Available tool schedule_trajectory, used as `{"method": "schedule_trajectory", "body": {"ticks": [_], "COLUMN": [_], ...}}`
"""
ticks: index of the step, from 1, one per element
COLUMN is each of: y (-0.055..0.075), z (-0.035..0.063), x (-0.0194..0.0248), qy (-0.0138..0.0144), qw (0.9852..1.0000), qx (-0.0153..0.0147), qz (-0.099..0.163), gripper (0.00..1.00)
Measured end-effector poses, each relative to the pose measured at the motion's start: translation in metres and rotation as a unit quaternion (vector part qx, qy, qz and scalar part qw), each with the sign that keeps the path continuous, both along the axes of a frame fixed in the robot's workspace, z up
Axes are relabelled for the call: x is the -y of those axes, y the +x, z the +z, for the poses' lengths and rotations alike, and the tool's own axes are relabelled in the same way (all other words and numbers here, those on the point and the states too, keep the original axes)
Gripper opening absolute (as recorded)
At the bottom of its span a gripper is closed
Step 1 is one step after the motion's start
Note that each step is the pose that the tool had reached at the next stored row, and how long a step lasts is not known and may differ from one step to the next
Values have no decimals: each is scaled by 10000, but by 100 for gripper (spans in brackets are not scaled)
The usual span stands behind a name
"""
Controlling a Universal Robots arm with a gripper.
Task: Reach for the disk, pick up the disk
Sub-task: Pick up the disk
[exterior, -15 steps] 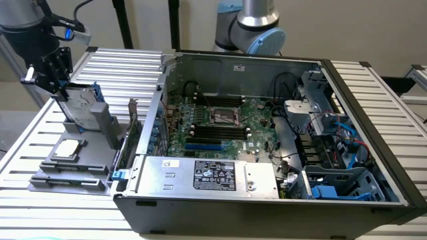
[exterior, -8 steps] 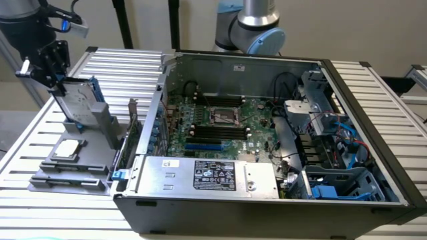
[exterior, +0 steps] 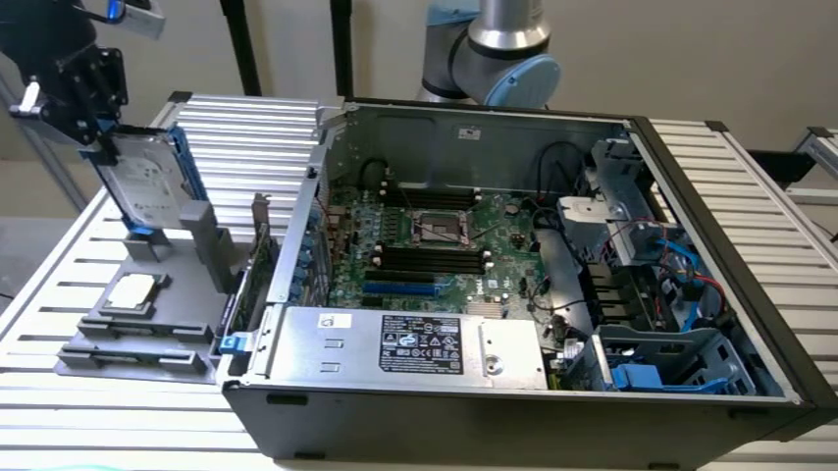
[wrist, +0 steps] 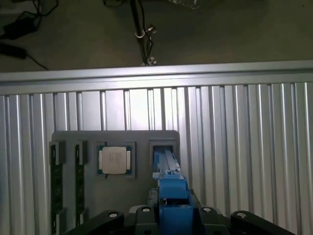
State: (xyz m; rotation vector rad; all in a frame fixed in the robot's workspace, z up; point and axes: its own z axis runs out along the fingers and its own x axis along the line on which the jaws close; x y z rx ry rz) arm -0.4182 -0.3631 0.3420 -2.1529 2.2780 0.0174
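1. Black claw (wrist: 171, 211) is clamped partway shut on the flat silver-grey, blue-railed hard disk (exterior: 139, 184), which stands upright at the grey holder tray (exterior: 196, 302).
2. Treat it as rigid, weighty and shock-fragile; your hold belongs on its plastic rails, not the label.

Nothing can be read: the black label (exterior: 422, 343) on the power supply (exterior: 309, 353) carries white print and marks too fine to make out, and the disk (exterior: 141, 182) shows no legible print.
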Motion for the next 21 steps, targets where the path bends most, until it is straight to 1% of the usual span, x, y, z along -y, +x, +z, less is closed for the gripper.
{"method": "schedule_trajectory", "body": {"ticks": [6, 16, 17, 21], "y": [55, 234, 300, 462], "z": [271, 727, 808, 948], "x": [15, 75, 93, 131], "qy": [2, 21, 32, 65], "qw": [10000, 10000, 10000, 9999], "qx": [0, 0, 1, 0], "qz": [19, 75, 79, 83], "gripper": [33, 33, 33, 33]}}
